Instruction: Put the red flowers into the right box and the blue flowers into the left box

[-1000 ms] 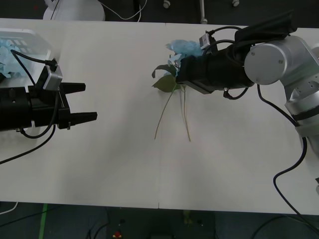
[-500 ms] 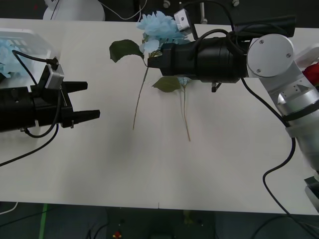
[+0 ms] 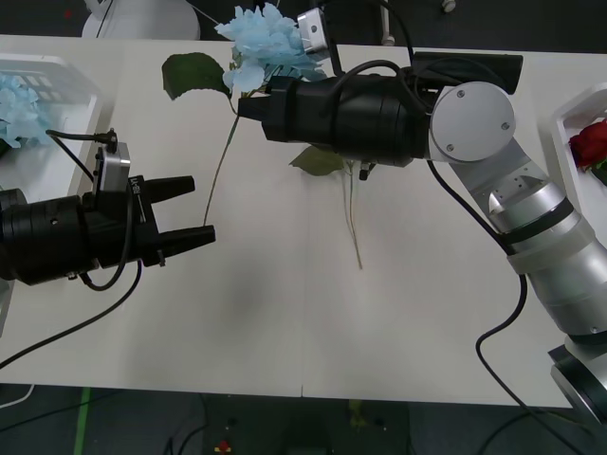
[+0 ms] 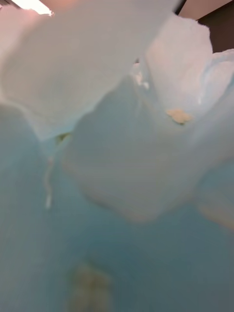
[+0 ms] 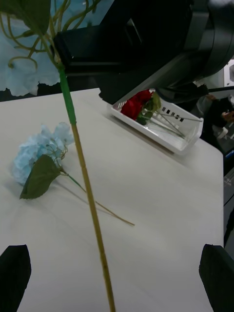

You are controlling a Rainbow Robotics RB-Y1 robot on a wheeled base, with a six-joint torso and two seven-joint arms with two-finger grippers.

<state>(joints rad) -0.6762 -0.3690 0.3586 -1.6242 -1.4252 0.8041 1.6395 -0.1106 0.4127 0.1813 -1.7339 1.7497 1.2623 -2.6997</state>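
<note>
Blue flower [image 3: 268, 45] clamped in right gripper [image 3: 254, 102], lifted above table [image 3: 285, 313], stem hanging free. Left gripper [image 3: 196, 209] nearby, jaws apart, empty. Second blue flower [image 5: 39, 151] lies on table; red flowers [image 5: 139, 103] in right box [image 5: 168, 139].

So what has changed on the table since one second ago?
The right hand has lifted one blue flower off the table and carried it toward the robot's left; its stem now hangs free. The left hand, open, advanced toward that stem. The other blue flower stayed on the table.
</note>
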